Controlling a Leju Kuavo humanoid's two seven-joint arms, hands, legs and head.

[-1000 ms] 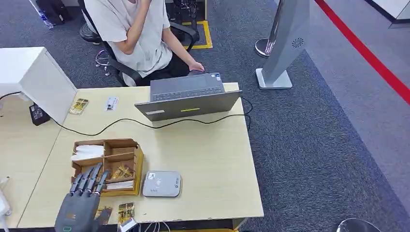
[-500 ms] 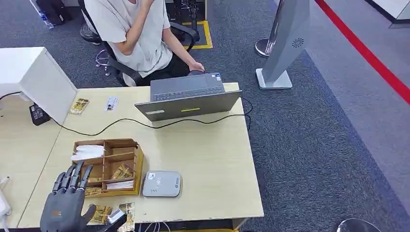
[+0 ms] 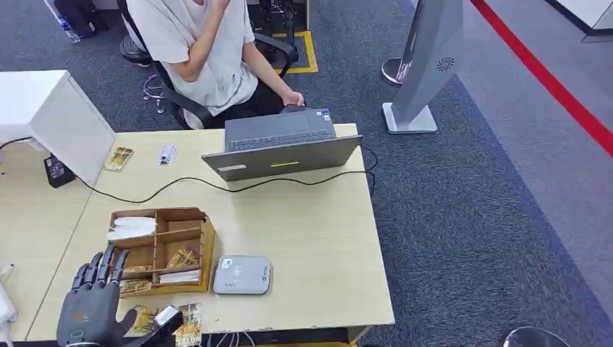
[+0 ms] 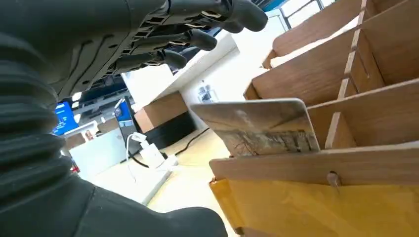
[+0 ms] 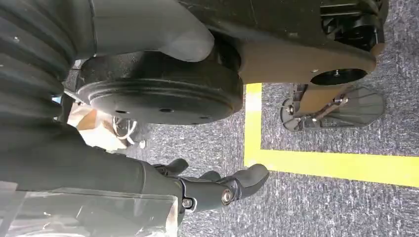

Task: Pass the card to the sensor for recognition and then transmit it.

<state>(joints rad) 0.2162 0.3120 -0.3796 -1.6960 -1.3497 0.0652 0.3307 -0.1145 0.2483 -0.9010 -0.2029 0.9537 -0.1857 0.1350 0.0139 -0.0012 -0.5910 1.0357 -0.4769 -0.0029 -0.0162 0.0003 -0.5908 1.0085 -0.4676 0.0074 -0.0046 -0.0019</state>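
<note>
Left hand (image 3: 90,312) at the table's near-left corner, fingers fanned wide over the wooden organizer box (image 3: 163,248), thumb beside a patterned card (image 3: 190,322) lying at the near edge; whether the thumb pinches it cannot be told. White card reader (image 3: 242,275) just right of the box, likely placed for a short swipe. Right hand (image 5: 217,190) hanging low over carpet, loosely spread, holding nothing.

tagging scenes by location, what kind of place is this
Most likely an office or reception-style desk: a person sits in an office chair at an open laptop on a pale wooden desk, grey carpet around it, and a card reader beside a wooden card organiser.
</note>
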